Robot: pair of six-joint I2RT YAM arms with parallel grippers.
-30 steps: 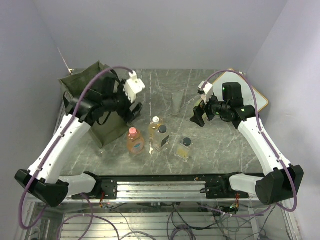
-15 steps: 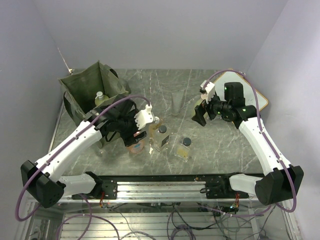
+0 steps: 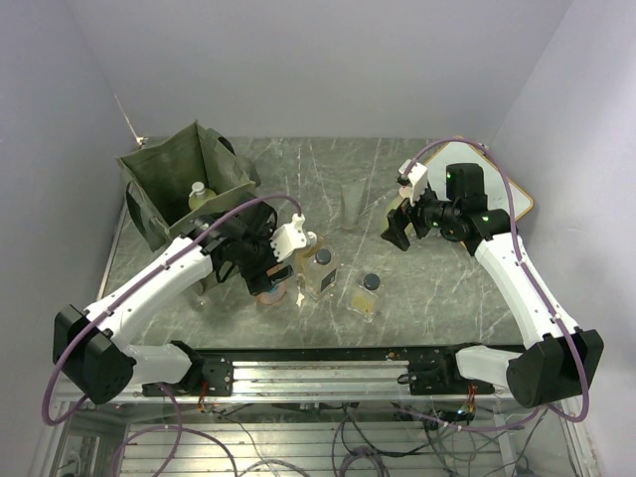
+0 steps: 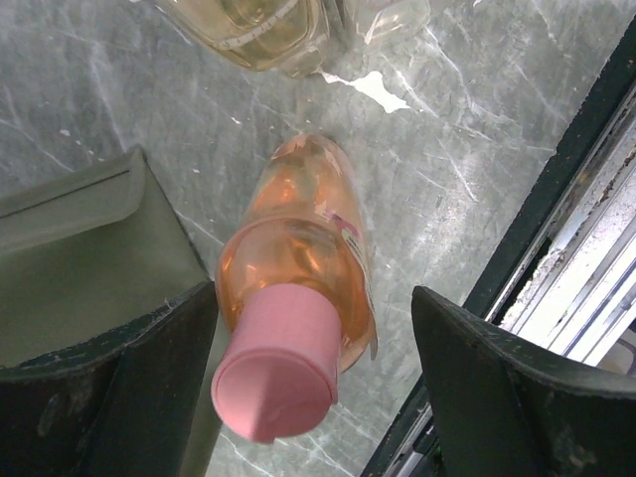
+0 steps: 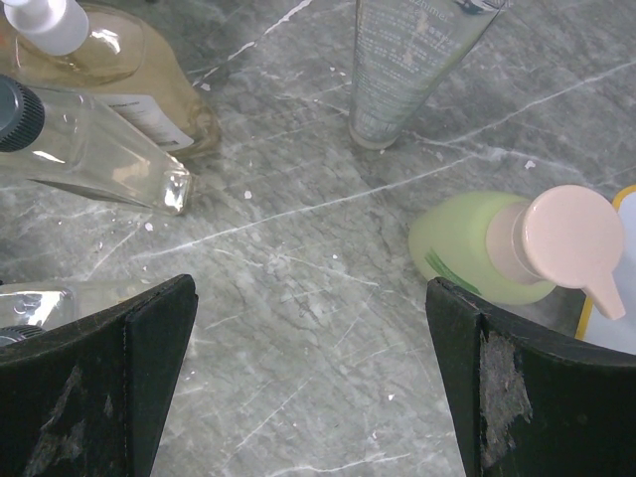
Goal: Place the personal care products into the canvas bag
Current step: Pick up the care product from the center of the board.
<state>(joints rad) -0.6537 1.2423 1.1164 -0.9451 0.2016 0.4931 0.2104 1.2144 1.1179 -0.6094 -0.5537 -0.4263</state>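
The personal care products are pictured split between the canvas bag [image 3: 164, 174] and the counter [image 3: 447, 288]. One pale bottle [image 3: 202, 196] with a white cap is lodged inside the open-topped bag at the counter's far left, and the others stand outside it. An orange bottle [image 4: 298, 268] with a pink cap is framed upright between the spread fingers [image 4: 109, 397] of the left gripper [image 4: 310, 328]. The fingers are held wide on either side of the bottle, and a gap is visible at each side. The bag's olive fabric is seen just beside the bottle. A cream bottle [image 5: 119, 89] with a white pump and two clear square bottles [image 3: 322, 273] with dark caps are grouped near mid-counter, right of the orange one. Further right, the right gripper [image 5: 308, 288] is shown above bare counter, its fingers [image 5: 497, 378] equally wide apart and nothing gripped between them. A yellow-green bottle [image 5: 462, 248] with a pale pump top is seen close to one finger, and a translucent grey tube [image 5: 407, 70] stands beyond. A wood-framed whiteboard [image 3: 519, 194] is visible at the far right edge.
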